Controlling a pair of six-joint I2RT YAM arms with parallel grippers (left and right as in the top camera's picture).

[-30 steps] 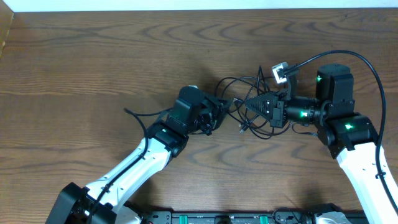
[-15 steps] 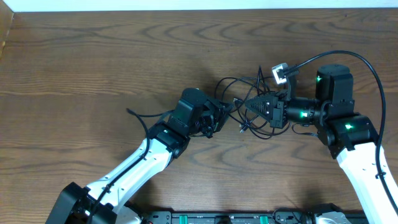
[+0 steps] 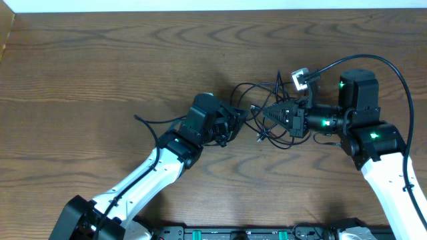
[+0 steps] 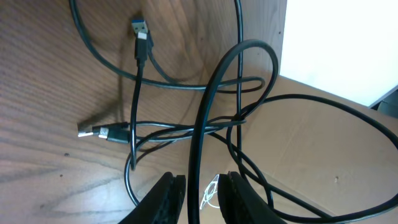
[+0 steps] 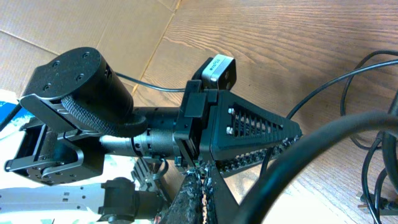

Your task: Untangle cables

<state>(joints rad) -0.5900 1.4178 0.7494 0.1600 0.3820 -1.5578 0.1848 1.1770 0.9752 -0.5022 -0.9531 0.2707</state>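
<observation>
Two grippers meet at the tangled cables (image 3: 263,107) mid-table
Overhead: left gripper (image 3: 235,123) and right gripper (image 3: 263,113) face across the knot. Left wrist: fingers (image 4: 171,196) straddle one black strand (narrow gap). Right wrist: jaws together, no strand visibly between them

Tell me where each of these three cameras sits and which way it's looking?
Overhead: fixed above, looking straight down on the wooden table, both arms and the tangled cables.
Left wrist: on the left arm, looking past its own claw, which straddles a black cable, at cable loops and plugs.
Right wrist: on the right arm, looking past its shut claw toward the left arm.
Shared: the same cable tangle shows overhead and in both wrist views.
</observation>
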